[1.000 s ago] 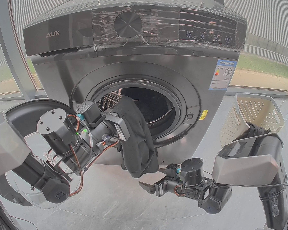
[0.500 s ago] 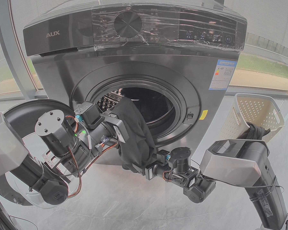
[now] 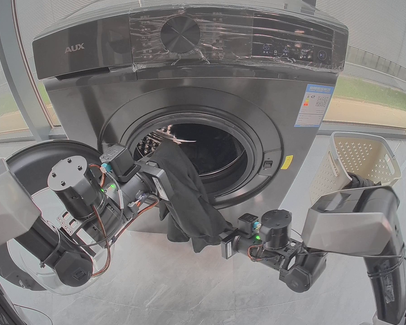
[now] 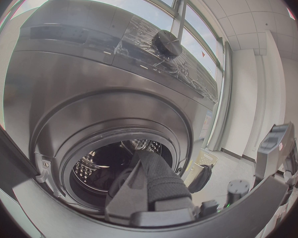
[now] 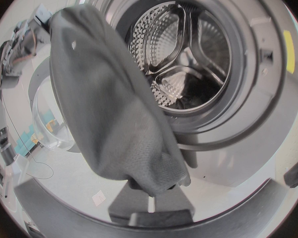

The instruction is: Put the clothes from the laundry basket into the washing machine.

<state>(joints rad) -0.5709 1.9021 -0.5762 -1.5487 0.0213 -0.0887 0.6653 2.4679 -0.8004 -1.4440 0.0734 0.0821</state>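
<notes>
Grey floor (image 3: 158,290), laundry basket (image 3: 363,159) beside washing machine (image 3: 189,82), dark garment (image 3: 189,199) at its mouth clamped by left pincer (image 4: 148,182) and right pincer (image 5: 152,197).

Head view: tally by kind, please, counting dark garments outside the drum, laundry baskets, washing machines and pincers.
Dark garments outside the drum: 2 (held garment, basket garment)
Laundry basket: 1
Washing machine: 1
Pincers: 2 (left pincer, right pincer)
Total: 6
</notes>
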